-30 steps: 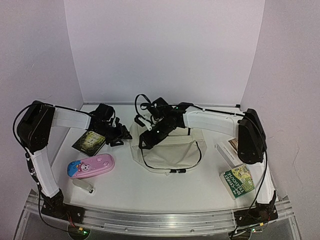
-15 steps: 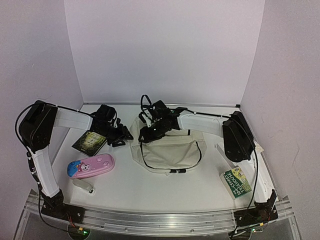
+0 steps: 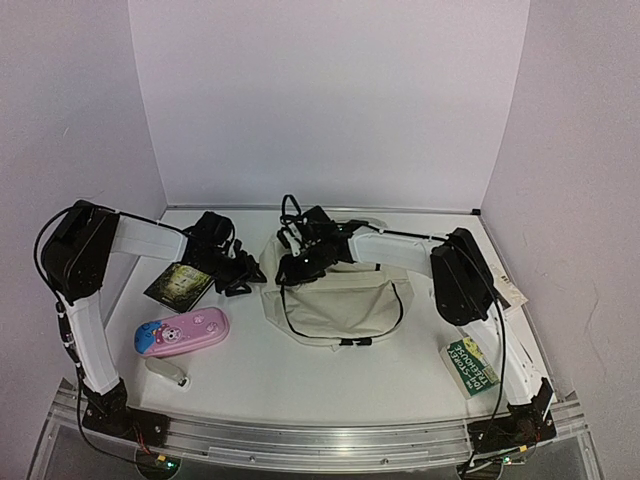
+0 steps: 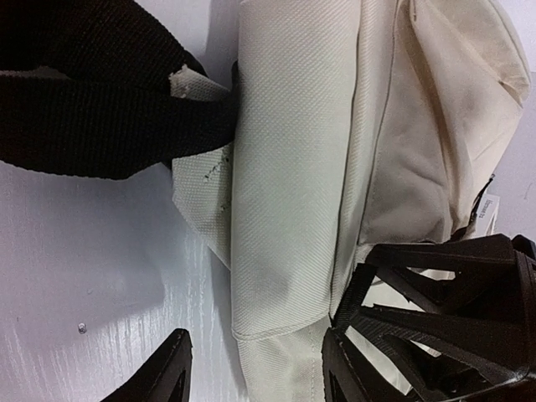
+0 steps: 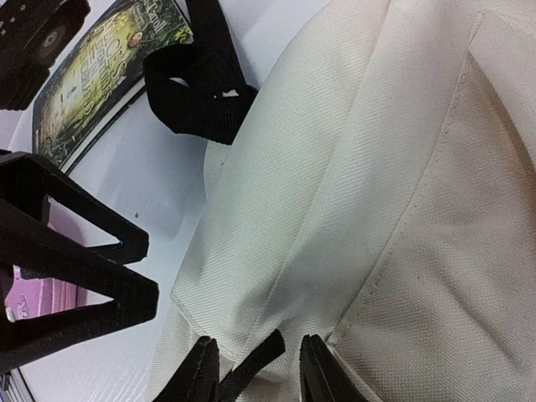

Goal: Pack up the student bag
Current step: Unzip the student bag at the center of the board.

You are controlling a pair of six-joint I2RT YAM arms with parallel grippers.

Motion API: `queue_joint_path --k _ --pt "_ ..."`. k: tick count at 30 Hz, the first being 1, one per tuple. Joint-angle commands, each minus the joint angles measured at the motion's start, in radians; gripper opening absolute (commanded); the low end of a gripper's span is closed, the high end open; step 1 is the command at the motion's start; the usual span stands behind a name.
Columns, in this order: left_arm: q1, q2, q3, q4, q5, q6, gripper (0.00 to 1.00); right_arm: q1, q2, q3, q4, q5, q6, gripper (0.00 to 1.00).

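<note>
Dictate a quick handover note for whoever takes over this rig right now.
Left gripper: open, straddling the cream fabric backpack's side edge.
Right gripper: jaws narrow around a black pull tab on the backpack; grip uncertain.
Done: nothing visibly packed; backpack lies mid-table.
Remaining: pink cartoon pencil case, dark paperback book and green paperback book lie outside it.

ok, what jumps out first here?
The cream student bag lies in the middle, largest thing in view, both grippers at its far left corner. The left gripper straddles its fabric edge; the right gripper has a black tab between its fingers. A pink pencil case lies front left.
</note>
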Motion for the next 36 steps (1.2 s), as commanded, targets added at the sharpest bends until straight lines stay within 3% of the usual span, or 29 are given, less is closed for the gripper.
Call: queue_joint_path --k 1,11,21,25,30,36 --pt "-0.002 0.022 0.050 0.025 0.003 -0.017 0.53 0.003 0.018 0.036 0.022 -0.040 0.020 0.29" --pt "-0.003 0.069 0.093 0.016 -0.003 -0.032 0.57 0.003 -0.030 0.008 0.021 -0.084 0.018 0.01" --pt "-0.002 0.134 0.144 0.032 0.013 -0.038 0.52 0.001 -0.100 -0.048 0.022 -0.175 0.028 0.00" --pt "-0.001 0.149 0.160 0.034 0.010 -0.037 0.41 0.002 -0.138 -0.088 0.025 -0.213 0.031 0.00" --pt "0.006 0.155 0.185 0.011 -0.016 -0.027 0.15 0.002 -0.201 -0.164 0.026 -0.243 0.027 0.00" --pt "0.025 0.165 0.212 -0.021 -0.028 -0.016 0.00 0.001 -0.273 -0.277 0.026 -0.284 0.023 0.00"
